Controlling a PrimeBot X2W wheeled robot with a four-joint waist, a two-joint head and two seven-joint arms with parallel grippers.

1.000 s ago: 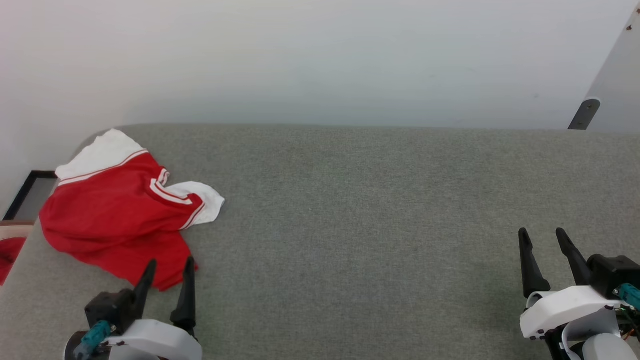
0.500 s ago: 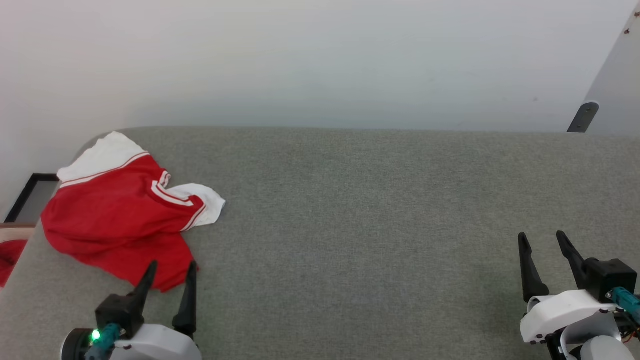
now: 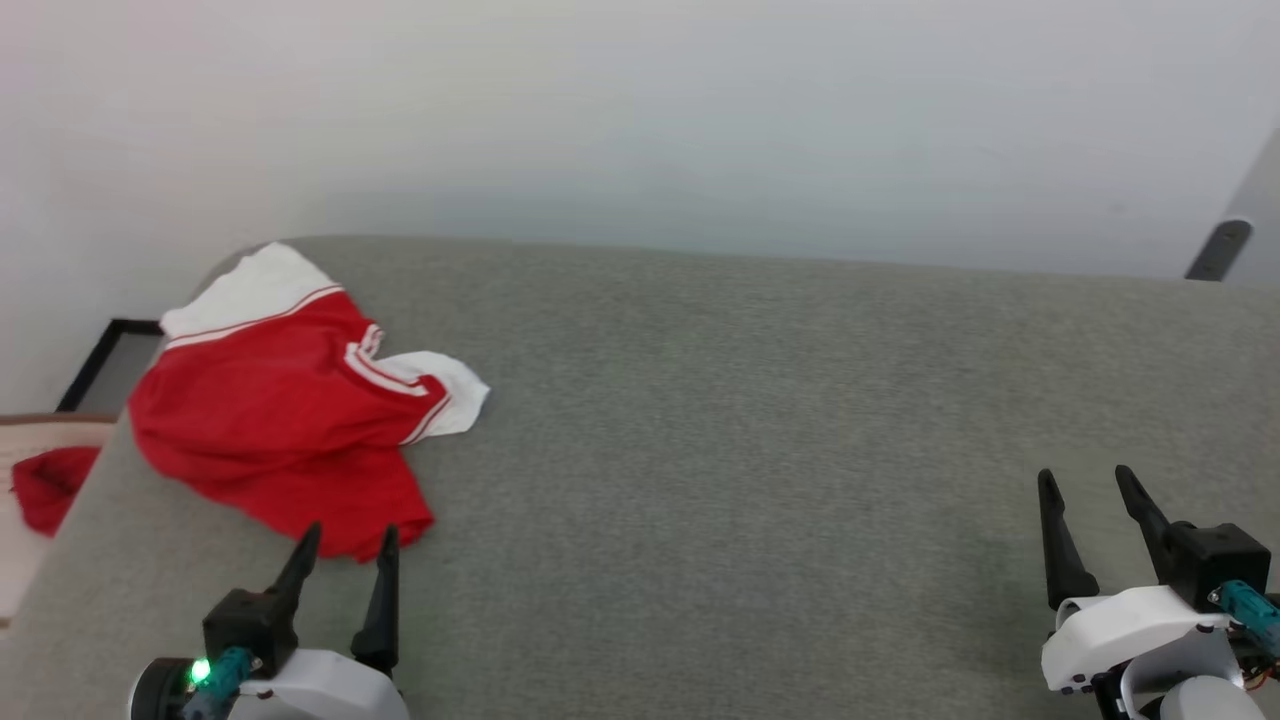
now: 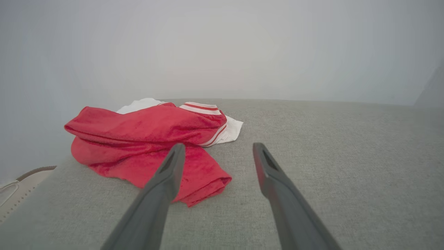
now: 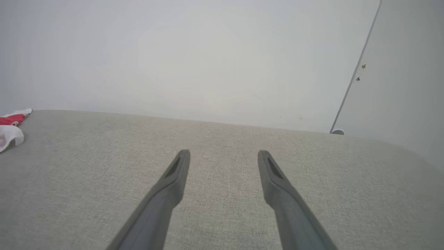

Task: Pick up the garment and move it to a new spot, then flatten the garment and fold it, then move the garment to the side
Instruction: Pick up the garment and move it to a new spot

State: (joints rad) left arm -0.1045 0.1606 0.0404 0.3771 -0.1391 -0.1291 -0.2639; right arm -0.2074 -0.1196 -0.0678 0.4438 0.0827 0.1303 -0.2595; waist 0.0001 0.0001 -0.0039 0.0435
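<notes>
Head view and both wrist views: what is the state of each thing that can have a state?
Bright red soft shirt with white striped sleeve ends: crumpled, not held, at the left end of the grey fabric surface.
Left gripper: open, empty, tips by the shirt's near edge.
Right gripper: open, empty, over bare surface.
Small plain red cloth scrap: bunched, beside the surface.

A plain indoor room, like a bedroom corner or a staged test space; which of the two cannot be told. A broad surface covered in grey woven fabric [image 3: 750, 400], rounded at its far corner like a mattress, stands against a smooth white wall [image 3: 640, 120]. The garment [image 3: 280, 430] lies crumpled on it, and a pale door [image 5: 409, 69] stands at the right
</notes>
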